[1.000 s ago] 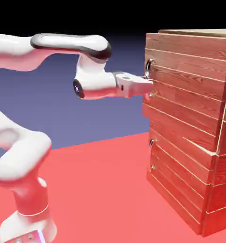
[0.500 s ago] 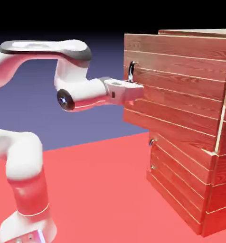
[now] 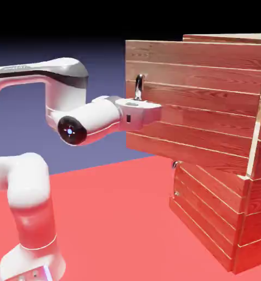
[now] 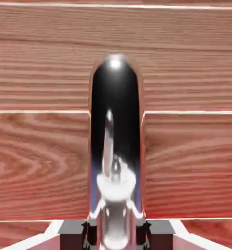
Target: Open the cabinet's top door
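Jaws of the gripper were clenched on the dark bar handle, which rose toward twelve o'clock; the top door stood swung out from the cabinet.

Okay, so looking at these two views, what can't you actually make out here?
- Exterior view: the gripper fingertips, hidden by the hand against the top door.
- Exterior view: the handle lower part, behind the hand.
- Exterior view: the cabinet interior, screened by the door; its right side is cut off.
- Hand view: the cabinet interior, hidden by the door.
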`<state>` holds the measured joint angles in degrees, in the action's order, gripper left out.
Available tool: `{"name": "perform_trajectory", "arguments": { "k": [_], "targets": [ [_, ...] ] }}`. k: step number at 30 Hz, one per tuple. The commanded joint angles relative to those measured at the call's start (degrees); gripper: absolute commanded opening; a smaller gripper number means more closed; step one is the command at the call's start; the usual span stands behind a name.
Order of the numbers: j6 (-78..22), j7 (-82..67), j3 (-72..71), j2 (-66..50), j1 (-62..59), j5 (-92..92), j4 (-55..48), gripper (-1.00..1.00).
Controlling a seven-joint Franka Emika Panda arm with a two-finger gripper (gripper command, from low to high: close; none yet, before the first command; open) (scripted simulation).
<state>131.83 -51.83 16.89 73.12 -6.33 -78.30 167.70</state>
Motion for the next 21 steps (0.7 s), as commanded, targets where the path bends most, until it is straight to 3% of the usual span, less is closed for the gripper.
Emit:
{"name": "perform_trajectory", "arguments": {
  "k": [1,11,21],
  "targets": [
    [-2.13,0.52,2.02,0.16,-0.54,2.41,-0.22,-1.0],
    [-24.64,1.89,22.78,-4.61,-0.48,23.42,-8.91,-1.0],
    [-46.75,1.19,42.82,-13.06,13.93,37.54,-28.0,-1.0]
  ]
}}
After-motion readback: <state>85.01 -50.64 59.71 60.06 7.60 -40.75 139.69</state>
